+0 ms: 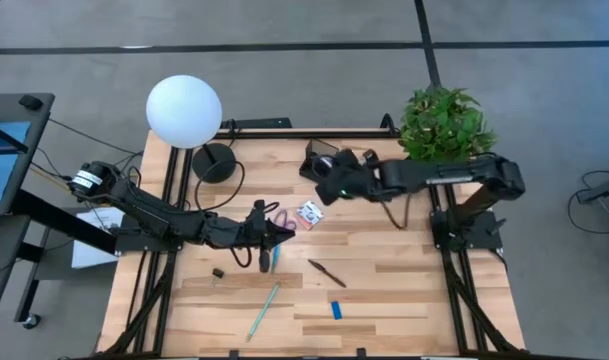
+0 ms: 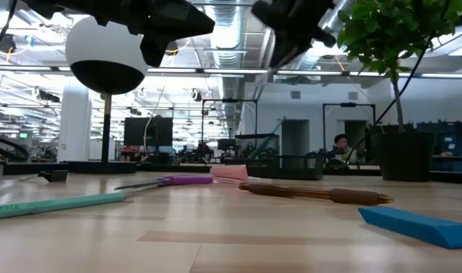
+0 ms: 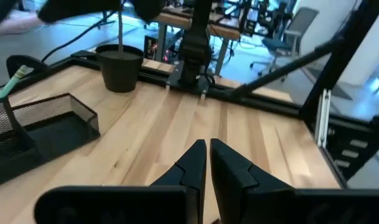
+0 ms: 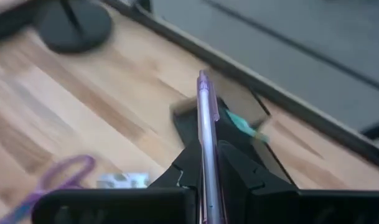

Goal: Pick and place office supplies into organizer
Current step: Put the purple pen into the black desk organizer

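Pink pen (image 4: 205,134) clamped in right gripper (image 4: 209,163) over organizer (image 4: 239,118); left gripper (image 3: 207,158) clenched, empty

pens (image 1: 263,311): 4 | scissors (image 1: 284,218): 1 | packet (image 1: 310,212): 1 | organizer (image 1: 321,158): 1

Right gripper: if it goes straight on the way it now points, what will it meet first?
Probably the organizer. The right gripper, shut on a pink pen, points at it in its wrist view, and a teal pen already lies inside. Depth is unclear.
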Tool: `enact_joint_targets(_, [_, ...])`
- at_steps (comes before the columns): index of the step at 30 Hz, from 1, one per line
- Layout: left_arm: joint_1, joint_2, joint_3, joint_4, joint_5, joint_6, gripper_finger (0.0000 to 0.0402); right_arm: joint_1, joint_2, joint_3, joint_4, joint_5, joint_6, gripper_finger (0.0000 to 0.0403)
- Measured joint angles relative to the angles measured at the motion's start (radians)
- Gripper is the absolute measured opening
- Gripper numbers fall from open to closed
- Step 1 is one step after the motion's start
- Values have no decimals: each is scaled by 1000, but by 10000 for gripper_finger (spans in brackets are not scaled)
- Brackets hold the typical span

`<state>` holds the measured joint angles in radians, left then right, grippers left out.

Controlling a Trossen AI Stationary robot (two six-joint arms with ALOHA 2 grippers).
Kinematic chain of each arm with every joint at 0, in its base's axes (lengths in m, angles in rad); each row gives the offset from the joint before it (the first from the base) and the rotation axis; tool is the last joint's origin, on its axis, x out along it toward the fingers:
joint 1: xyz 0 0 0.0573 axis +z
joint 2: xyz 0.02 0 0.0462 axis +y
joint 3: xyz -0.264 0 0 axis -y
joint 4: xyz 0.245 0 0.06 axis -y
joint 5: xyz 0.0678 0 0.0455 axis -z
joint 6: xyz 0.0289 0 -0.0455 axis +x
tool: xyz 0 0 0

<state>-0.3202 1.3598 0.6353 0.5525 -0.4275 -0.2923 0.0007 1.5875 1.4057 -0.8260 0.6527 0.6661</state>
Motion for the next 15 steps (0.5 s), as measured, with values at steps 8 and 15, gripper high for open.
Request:
enact_joint_targets(8, [-5,0,0,-2,-1,-15,16,-138,153,93,-34,-110,-44,25])
enact_joint_targets(15, [-28,0,0,-3,22,-16,16,-217,261,148,-49,-143,-57,25])
